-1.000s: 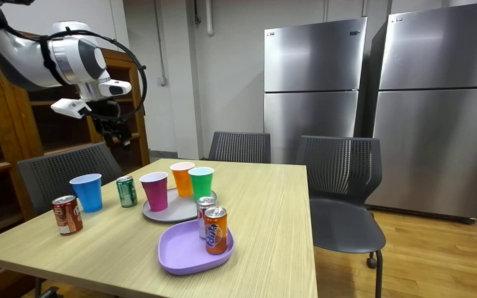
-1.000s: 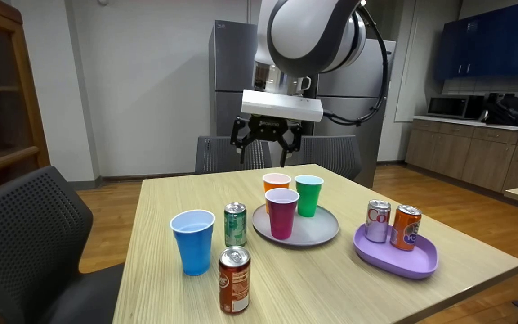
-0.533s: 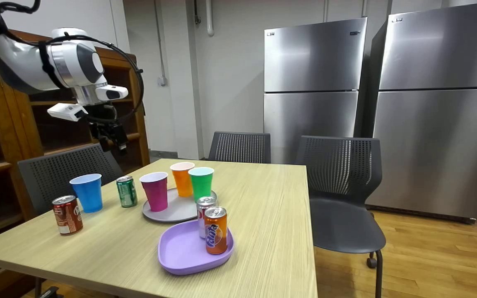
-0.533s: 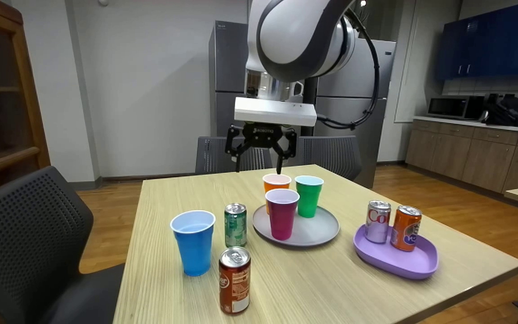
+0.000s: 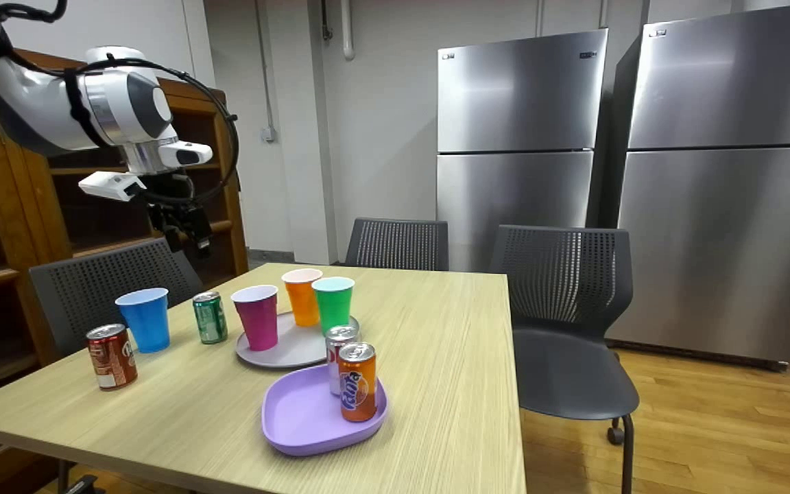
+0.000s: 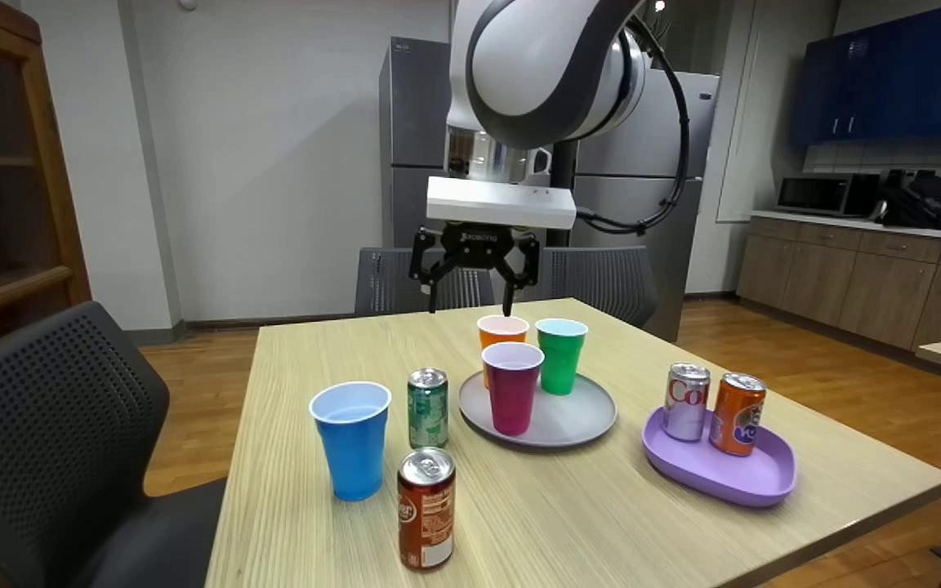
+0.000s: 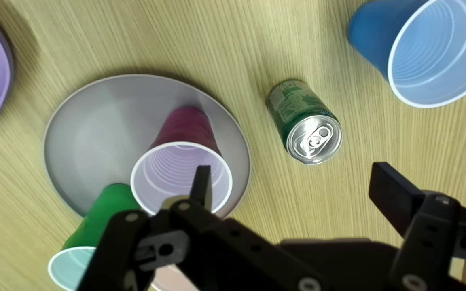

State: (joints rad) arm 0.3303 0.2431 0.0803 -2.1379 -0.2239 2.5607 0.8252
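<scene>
My gripper (image 6: pixel 470 311) hangs above the far part of the table, jaws wide apart and nothing between them. In the wrist view a green soda can (image 7: pixel 295 103) stands just beyond the gap between the fingers (image 7: pixel 395 194). The left finger overlaps the mouth of a maroon cup (image 7: pixel 184 129), with height between them. That cup shares a grey plate (image 6: pixel 568 429) with an orange cup (image 6: pixel 503 328) and a green cup (image 6: pixel 560 359). Beside the green can are a blue cup (image 6: pixel 354 457) and a brown soda can (image 6: pixel 425 523). All the cups and cans are upright.
A purple tray (image 5: pixel 299 418) holds an orange Fanta can (image 5: pixel 357 384) and a silver can (image 6: pixel 687 404). Black chairs (image 5: pixel 559 288) stand around the wooden table (image 5: pixel 450 357). A wooden cabinet (image 5: pixel 25 178) is behind the arm, and fridges (image 5: pixel 518 137) line the wall.
Over the first half second the gripper came down a little and shifted slightly left in both exterior views. Since then it has stayed almost still; cups and cans have not moved.
</scene>
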